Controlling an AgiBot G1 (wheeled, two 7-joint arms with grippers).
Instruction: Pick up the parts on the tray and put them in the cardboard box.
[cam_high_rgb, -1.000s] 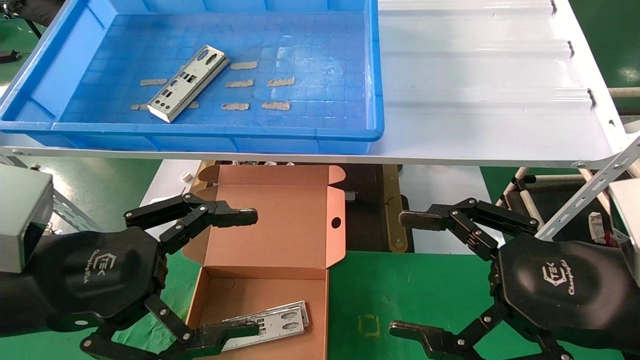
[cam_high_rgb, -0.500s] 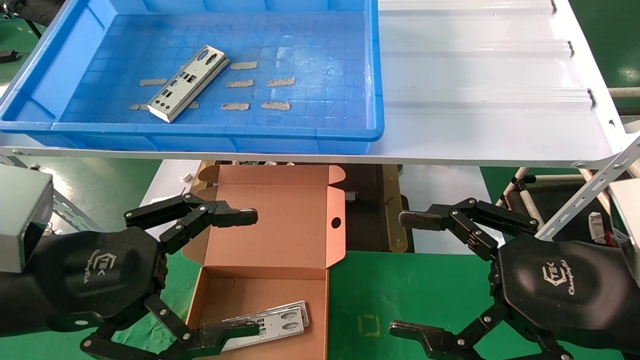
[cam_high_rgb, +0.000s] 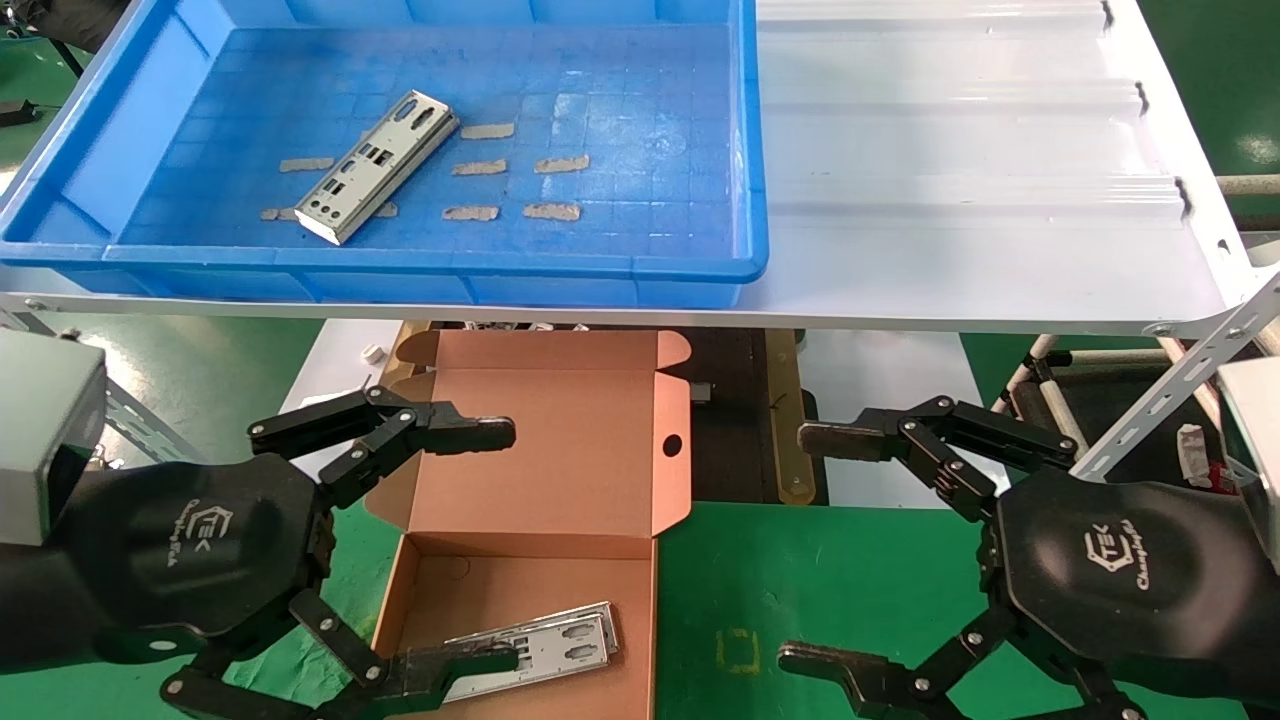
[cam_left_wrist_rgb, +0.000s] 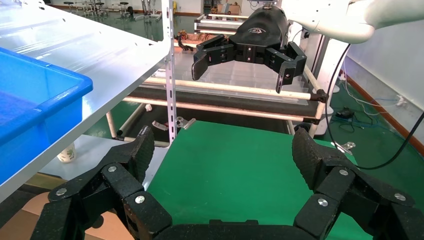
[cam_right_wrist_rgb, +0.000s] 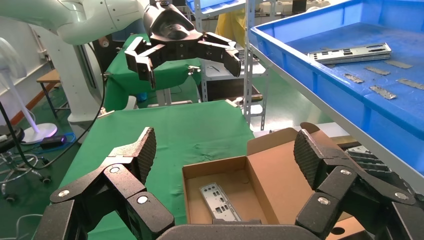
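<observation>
One silver punched part (cam_high_rgb: 375, 165) lies slanted on the floor of the blue tray (cam_high_rgb: 420, 265) on the shelf; it also shows as the part (cam_right_wrist_rgb: 350, 52) in the right wrist view. Below the shelf the cardboard box (cam_high_rgb: 540, 440) stands with its lid open, and another part (cam_high_rgb: 550, 645) lies inside it, seen too as the part (cam_right_wrist_rgb: 218, 201). My left gripper (cam_high_rgb: 500, 545) hovers open over the box's left side, empty. My right gripper (cam_high_rgb: 815, 545) hangs open and empty over the green table to the box's right.
Several tan tape strips (cam_high_rgb: 520, 165) are stuck to the tray floor. The white ribbed shelf (cam_high_rgb: 960, 170) runs to the right of the tray, its front edge above the box. A green mat (cam_high_rgb: 800, 580) covers the table. Slotted metal struts (cam_high_rgb: 1170, 390) stand at the right.
</observation>
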